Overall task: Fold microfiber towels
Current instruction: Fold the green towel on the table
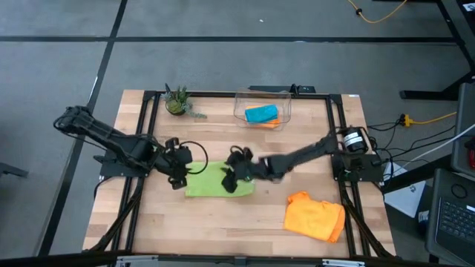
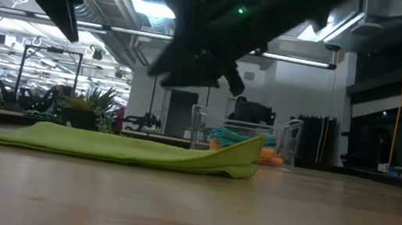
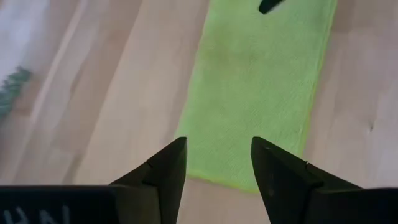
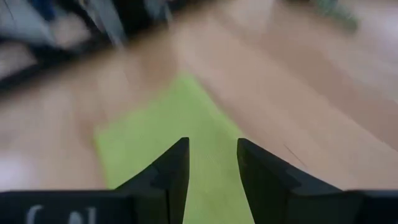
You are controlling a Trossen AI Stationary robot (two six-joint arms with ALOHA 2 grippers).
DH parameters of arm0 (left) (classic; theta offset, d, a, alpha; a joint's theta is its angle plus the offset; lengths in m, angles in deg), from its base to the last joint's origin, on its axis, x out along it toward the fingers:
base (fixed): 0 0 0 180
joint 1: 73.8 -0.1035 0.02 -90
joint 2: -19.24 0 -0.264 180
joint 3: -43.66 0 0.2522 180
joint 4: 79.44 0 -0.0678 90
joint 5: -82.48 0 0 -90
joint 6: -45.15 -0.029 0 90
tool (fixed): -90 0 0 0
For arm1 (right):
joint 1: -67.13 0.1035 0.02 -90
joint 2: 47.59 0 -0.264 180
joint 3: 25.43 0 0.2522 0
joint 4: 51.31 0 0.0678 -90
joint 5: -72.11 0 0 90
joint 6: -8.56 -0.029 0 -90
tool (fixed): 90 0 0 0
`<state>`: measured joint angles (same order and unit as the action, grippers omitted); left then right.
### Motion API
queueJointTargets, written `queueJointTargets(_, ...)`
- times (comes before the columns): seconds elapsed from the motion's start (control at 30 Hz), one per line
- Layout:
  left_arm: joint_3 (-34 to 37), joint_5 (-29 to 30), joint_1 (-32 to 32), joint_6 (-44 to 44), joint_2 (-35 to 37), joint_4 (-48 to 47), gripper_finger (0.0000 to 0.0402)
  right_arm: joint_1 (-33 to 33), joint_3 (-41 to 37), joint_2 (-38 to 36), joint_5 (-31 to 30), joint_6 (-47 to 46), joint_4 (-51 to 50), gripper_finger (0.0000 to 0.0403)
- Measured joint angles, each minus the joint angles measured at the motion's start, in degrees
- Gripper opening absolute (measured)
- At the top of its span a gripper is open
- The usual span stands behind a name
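**Green towel half folded, both grippers raised above it**

High view: the lime green towel (image 1: 215,182) lies as a long strip at centre of the table (image 1: 245,230), a little below the middle of the frame. The left gripper (image 1: 177,165) sits at its left end, the right gripper (image 1: 236,172) over its right end. An orange towel (image 1: 315,216) lies crumpled at lower right; a teal towel (image 1: 261,113) and a second orange towel (image 1: 271,124) rest in the clear bin (image 1: 286,100) at top centre, with a small plant (image 1: 177,102) to its left.

Low view: the green strip lies flat, its right end curled up slightly; both arms hang above it, apart from the cloth.

Left wrist view: the left fingers (image 3: 165,171) are spread with nothing between them, the strip's short end just beyond.

Right wrist view: the right fingers (image 4: 176,163) are parted and empty over the green cloth.

Judgement: the first fold looks done. Next, one short end must be pinched and carried across to the other, edges aligned.
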<state>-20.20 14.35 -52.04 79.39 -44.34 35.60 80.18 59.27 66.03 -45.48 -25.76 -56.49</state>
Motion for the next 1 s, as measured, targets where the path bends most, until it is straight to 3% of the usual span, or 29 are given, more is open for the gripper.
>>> queueJointTargets(0.1, 2.7, 0.1, 0.6, 0.0, -0.8, 5.0, 0.0173, 3.8, -4.1, 4.1, -13.7, 0.4, 17.8, 0.0137)
queueJointTargets(0.2, 4.5, 0.1, 1.1, -0.3, -0.9, 8.3, 0.0172, 6.1, -3.8, 9.7, -22.0, 2.1, 24.3, 0.0137)
queueJointTargets(0.5, 5.1, 0.1, 1.1, 0.1, -0.9, 10.1, 0.0172, 4.7, 11.9, 22.9, -20.8, 1.4, 17.8, 0.0137)
queueJointTargets(0.7, 5.1, 0.1, 1.2, 0.2, -0.9, 10.2, 0.0173, 3.5, 17.5, 28.8, -21.1, -3.0, 12.5, 0.0137)
queueJointTargets(0.8, 5.1, 0.1, 1.2, 0.1, -0.9, 10.2, 0.0171, 3.4, 18.1, 29.7, -18.6, -2.1, 13.1, 0.0137)
queueJointTargets(0.87, 5.0, 0.1, 1.2, 0.1, -0.9, 10.2, 0.0171, 3.0, 18.2, 29.8, -13.0, 3.6, 13.6, 0.0137)
queueJointTargets(1.0, 5.1, 0.1, 1.2, 0.1, -0.9, 10.1, 0.017, 1.4, 18.2, 29.4, 8.8, 21.0, 13.2, 0.0137)
